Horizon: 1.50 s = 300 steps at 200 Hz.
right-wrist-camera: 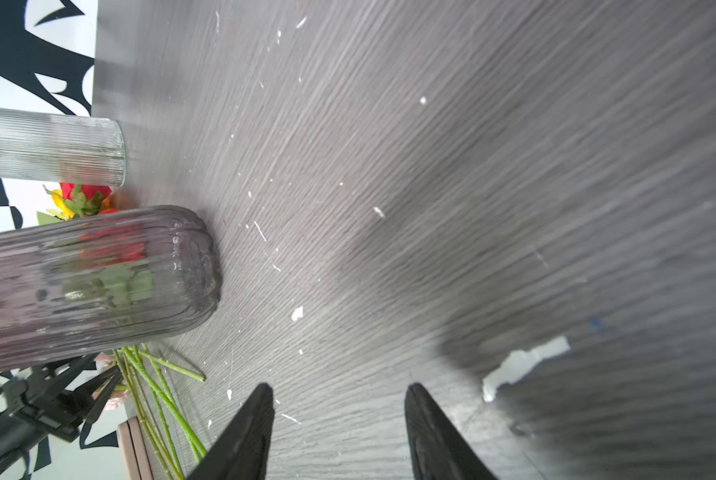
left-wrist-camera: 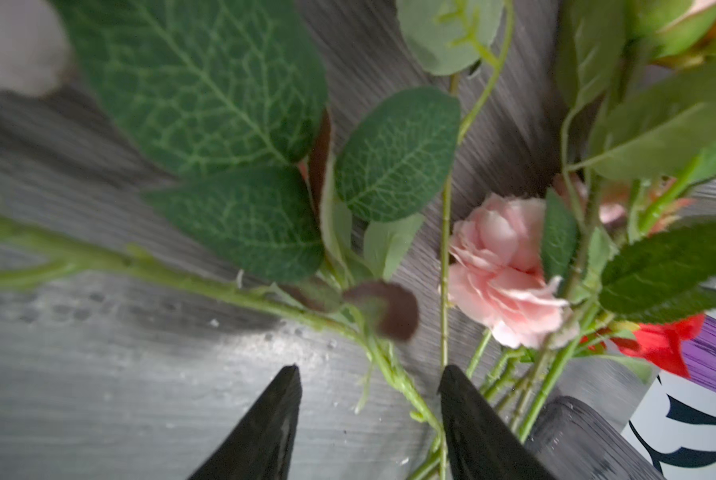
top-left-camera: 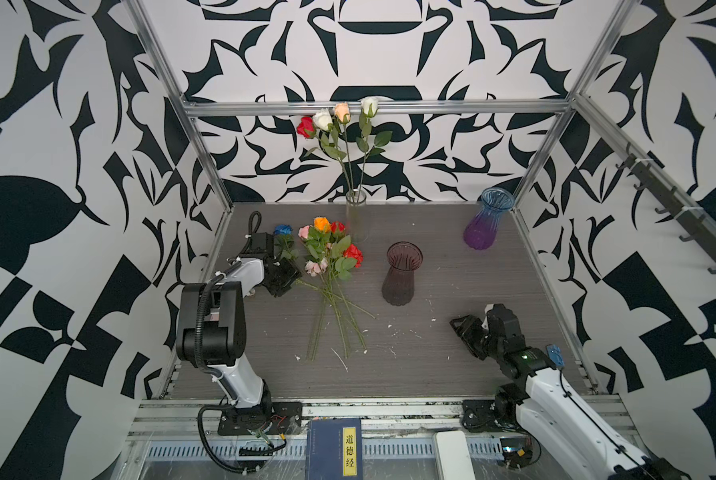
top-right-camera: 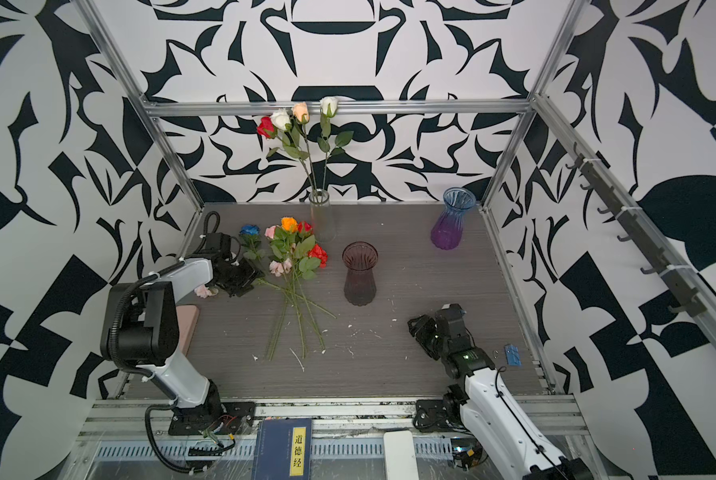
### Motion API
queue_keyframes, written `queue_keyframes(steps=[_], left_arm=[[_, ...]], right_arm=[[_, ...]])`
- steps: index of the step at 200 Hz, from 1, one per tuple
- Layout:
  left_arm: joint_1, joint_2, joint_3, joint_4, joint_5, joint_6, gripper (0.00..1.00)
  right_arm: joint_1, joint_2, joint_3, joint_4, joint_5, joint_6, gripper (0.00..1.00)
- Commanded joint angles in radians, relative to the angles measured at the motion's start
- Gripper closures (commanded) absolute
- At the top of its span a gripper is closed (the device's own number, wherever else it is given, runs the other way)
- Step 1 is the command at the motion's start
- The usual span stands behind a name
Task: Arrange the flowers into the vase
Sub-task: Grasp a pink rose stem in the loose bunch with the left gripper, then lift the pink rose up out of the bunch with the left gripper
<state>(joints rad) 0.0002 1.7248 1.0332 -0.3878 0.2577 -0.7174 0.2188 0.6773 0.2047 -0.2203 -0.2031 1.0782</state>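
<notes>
loose flowers (top-left-camera: 331, 257) lie on the desk (top-left-camera: 451, 282), at 10 o'clock from its centre. four roses (top-left-camera: 339, 114) stand in the clear vase (top-left-camera: 357, 220) at 12 o'clock. the left tool (left-wrist-camera: 370, 374), at the bunch's 9 o'clock, is spread wide with a green stem (left-wrist-camera: 393, 374) between its fingers, unpinched. the right tool (right-wrist-camera: 339, 390), at 4 o'clock, gapes over bare desk.

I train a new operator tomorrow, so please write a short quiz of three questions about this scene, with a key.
1. True or false: the clear vase holds roses.
2. How many vases stand on the table? A two, B three, C four.
3. Which is beside the loose flowers, the left tool or the right tool?
Key: 1 true; 2 B; 3 the left tool.
</notes>
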Motion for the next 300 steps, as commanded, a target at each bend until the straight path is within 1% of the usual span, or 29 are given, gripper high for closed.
queue_keyframes(steps=[1,42,74,112,131,167,177,220,269,278,300], left_arm=[[0.004,0.009,0.032,0.014,0.004,-0.025,0.43],[-0.016,-0.058,0.013,0.024,0.035,-0.061,0.44],[-0.052,-0.102,0.019,0.024,0.042,-0.061,0.44],[-0.091,-0.034,0.079,0.024,0.066,-0.059,0.46],[-0.114,0.016,0.114,0.029,0.078,-0.059,0.51],[-0.150,0.092,0.183,0.027,0.091,-0.059,0.51],[-0.157,0.106,0.196,0.024,0.091,-0.060,0.53],[-0.173,0.135,0.190,0.045,0.097,-0.091,0.54],[-0.179,0.137,0.168,0.067,0.110,-0.108,0.63],[-0.181,0.135,0.168,0.067,0.112,-0.109,0.66],[-0.181,0.128,0.158,0.075,0.117,-0.111,0.78]], right_arm=[[-0.004,0.017,0.012,0.037,-0.005,-0.005,0.46],[-0.004,0.037,0.012,0.050,-0.010,-0.003,0.46],[-0.004,0.031,0.009,0.050,-0.008,-0.003,0.46],[-0.006,0.038,0.008,0.056,-0.010,-0.003,0.46],[-0.006,0.034,0.006,0.055,-0.012,-0.002,0.46],[-0.008,0.025,0.004,0.056,-0.014,-0.002,0.46],[-0.009,0.026,0.003,0.058,-0.014,-0.002,0.46],[-0.010,0.020,0.000,0.058,-0.017,-0.004,0.46],[-0.013,0.010,-0.003,0.056,-0.020,-0.003,0.46],[-0.015,0.010,-0.003,0.057,-0.020,-0.004,0.46],[-0.017,0.007,-0.003,0.055,-0.023,-0.005,0.46]])
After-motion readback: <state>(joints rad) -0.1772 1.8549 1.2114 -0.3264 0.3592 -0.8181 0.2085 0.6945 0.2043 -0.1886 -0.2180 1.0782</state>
